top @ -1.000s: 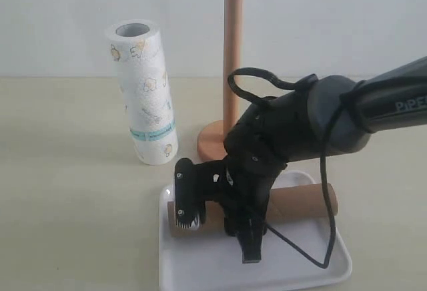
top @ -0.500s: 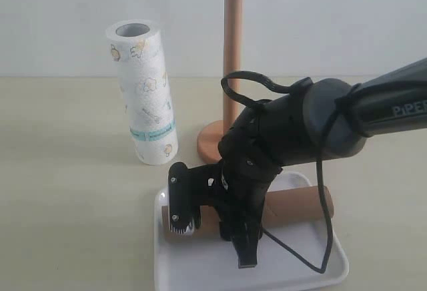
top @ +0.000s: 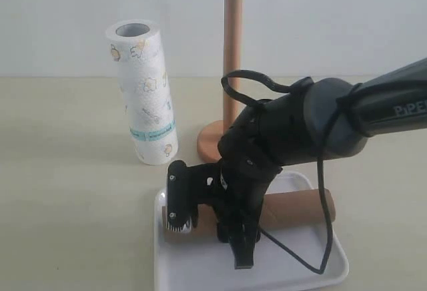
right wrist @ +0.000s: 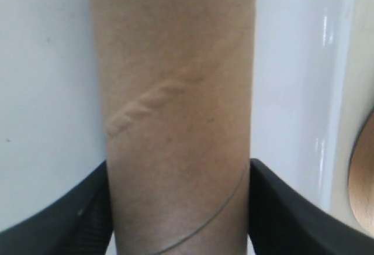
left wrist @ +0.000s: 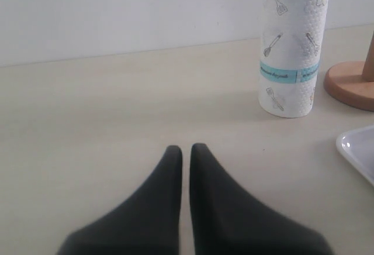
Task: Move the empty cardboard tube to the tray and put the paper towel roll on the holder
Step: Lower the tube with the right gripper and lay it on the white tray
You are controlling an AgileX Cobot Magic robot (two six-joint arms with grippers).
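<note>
The empty cardboard tube point(top: 293, 207) lies lengthwise across the white tray point(top: 320, 267). My right gripper point(top: 220, 224) reaches down over its left half. In the right wrist view the gripper point(right wrist: 178, 208) is opening around the tube point(right wrist: 175, 109), with both fingers at its sides above the tray floor point(right wrist: 47, 91). The paper towel roll point(top: 147, 91) stands upright on the table, left of the holder point(top: 231, 57). My left gripper point(left wrist: 185, 150) is shut and empty, well above bare table, facing the roll point(left wrist: 292, 44). The exterior view does not show the left gripper.
The holder's round base point(left wrist: 350, 85) sits just behind the tray's corner point(left wrist: 359, 150), and also shows at the edge of the right wrist view point(right wrist: 363, 179). A black cable loops off the right arm point(top: 320, 131) over the tray. A pale wall backs the table.
The right gripper and the tube have shifted slightly left. The tray has slid slightly left too. The left gripper, roll and holder stay put.
</note>
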